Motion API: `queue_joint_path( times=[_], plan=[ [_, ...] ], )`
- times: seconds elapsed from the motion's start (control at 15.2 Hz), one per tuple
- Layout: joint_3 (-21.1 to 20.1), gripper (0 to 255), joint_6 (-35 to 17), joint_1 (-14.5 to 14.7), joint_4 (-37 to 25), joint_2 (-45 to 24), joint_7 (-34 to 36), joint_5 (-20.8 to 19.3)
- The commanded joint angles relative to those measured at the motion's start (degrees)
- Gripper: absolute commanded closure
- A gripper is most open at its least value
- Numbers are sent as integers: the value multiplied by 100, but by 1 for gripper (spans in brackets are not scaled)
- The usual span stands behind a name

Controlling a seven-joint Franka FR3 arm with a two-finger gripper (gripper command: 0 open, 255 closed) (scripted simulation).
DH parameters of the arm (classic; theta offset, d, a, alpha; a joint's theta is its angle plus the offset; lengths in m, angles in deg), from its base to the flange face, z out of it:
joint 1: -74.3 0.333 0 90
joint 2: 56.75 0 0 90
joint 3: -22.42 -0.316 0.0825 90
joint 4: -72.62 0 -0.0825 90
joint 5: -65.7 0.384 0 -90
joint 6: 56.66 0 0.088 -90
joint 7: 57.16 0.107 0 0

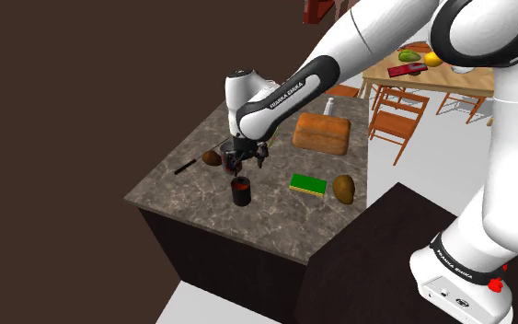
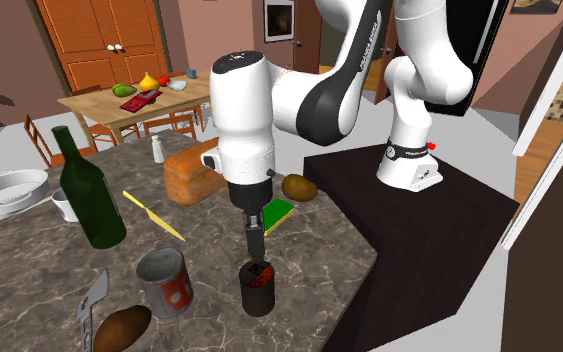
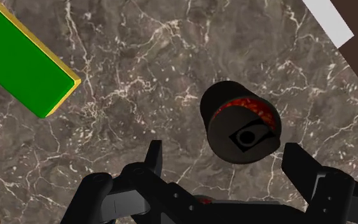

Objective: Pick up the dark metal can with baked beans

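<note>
Wrist cam shows the finger gap best: gripper (image 3: 225, 156) wide open, holding nothing, dark can (image 3: 241, 121) btwn the fingers but untouched. 2nd ext view, lower middle: the can stands upright on the marble counter (image 2: 319, 262), red stuff at its top, silver can (image 2: 164, 282) and green bottle (image 2: 87, 195) to its left. Shoulder view: can mid-frame.
</note>
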Motion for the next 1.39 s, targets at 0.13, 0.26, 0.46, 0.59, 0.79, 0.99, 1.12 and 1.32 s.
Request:
queue_joint_path(
  times=[0.13,0.26,0.46,0.59,0.79,0.99,1.12,1.32],
  plan=[
    [143,0,90,285,-988,-927,261,-204],
    [170,0,-12,305,-987,-1030,277,-234],
    [209,0,-161,332,-996,-1190,303,-281],
    [235,0,-258,352,-1009,-1301,319,-311],
    [241,255,-283,355,-1008,-1324,323,-318],
    [241,255,-285,355,-1003,-1322,324,-318],
    [242,255,-286,356,-1005,-1325,325,-319],
    [242,255,-285,355,-1004,-1323,323,-318]
  ],
)
